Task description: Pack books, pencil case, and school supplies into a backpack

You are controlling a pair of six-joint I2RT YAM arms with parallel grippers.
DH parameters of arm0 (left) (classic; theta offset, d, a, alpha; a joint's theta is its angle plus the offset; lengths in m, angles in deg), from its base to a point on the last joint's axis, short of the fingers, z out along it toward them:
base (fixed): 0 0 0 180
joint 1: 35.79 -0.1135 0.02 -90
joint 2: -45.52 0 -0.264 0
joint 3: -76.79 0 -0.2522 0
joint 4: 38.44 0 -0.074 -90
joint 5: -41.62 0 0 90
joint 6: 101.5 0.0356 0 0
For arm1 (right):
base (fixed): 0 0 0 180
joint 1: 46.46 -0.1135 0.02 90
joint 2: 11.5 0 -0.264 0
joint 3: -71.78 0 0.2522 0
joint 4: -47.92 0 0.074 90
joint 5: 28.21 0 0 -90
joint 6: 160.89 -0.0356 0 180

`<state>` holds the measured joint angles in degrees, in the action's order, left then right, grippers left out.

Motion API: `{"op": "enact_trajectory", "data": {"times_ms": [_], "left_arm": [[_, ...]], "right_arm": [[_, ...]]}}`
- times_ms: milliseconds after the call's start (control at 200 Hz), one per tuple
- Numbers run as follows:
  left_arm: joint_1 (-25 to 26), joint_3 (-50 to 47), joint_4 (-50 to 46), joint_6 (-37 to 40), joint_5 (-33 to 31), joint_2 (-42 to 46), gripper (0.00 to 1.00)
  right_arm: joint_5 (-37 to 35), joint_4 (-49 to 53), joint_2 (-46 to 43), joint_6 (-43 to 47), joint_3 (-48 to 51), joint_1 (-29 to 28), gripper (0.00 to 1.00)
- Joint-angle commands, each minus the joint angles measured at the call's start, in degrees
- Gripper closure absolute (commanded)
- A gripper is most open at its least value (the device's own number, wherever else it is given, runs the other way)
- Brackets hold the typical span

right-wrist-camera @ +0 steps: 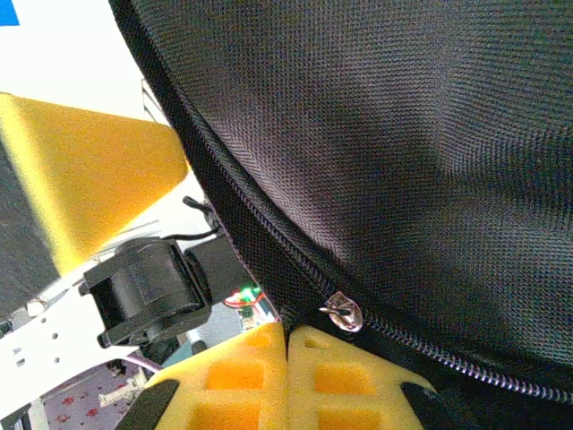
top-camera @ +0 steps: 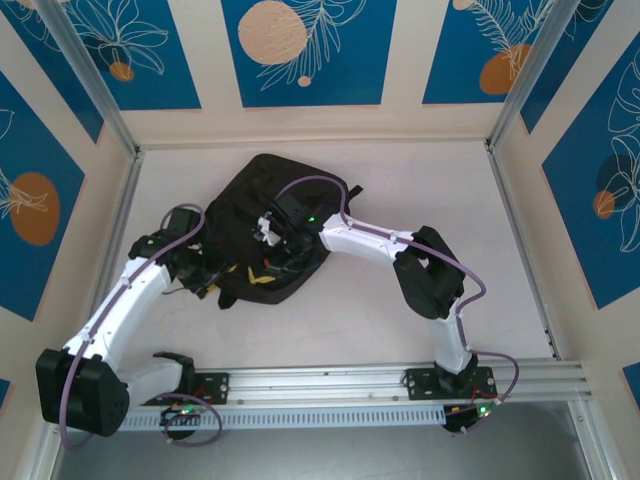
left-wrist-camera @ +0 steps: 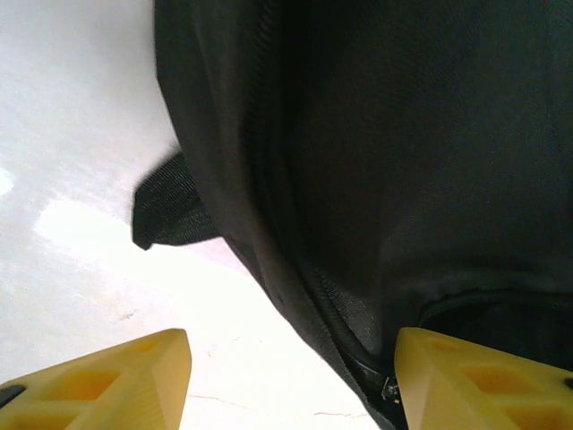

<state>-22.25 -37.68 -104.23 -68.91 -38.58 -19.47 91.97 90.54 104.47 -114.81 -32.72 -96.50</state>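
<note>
The black backpack point(top-camera: 262, 195) lies in the middle of the table, and both grippers are at its near edge. My left gripper point(left-wrist-camera: 291, 376) point(top-camera: 200, 271) is open, its yellow fingers point(left-wrist-camera: 466, 381) wide apart, with the backpack's zipped edge point(left-wrist-camera: 358, 322) between them. My right gripper point(right-wrist-camera: 286, 330) point(top-camera: 272, 240) is shut, its pads pressed together on a bit of black fabric next to the metal zip slider point(right-wrist-camera: 343, 311). The backpack's fabric point(right-wrist-camera: 403, 134) bulges above it. The books and the school supplies are hidden or out of view.
A black strap point(left-wrist-camera: 170, 202) sticks out from the backpack onto the white table point(left-wrist-camera: 72, 179). One yellow finger of the left gripper point(right-wrist-camera: 89, 179) stands close beside the right gripper. Walls with metal posts point(top-camera: 515, 90) enclose the table.
</note>
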Motion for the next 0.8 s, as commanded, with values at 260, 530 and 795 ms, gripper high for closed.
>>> {"op": "enact_trajectory", "data": {"times_ms": [260,530,795], "left_arm": [[2.19,-5.07,4.10,-2.28,0.36,-1.39,0.69],[2.19,-5.72,4.86,-0.67,-1.42,-1.19,1.00],[2.19,-4.06,4.14,1.32,-3.00,-1.98,1.00]], "right_arm": [[0.22,2.09,-2.81,1.55,1.71,-0.47,1.00],[0.76,6.66,-3.81,5.33,2.10,-1.50,1.00],[0.21,10.24,-5.78,9.00,4.53,-2.43,1.00]]}}
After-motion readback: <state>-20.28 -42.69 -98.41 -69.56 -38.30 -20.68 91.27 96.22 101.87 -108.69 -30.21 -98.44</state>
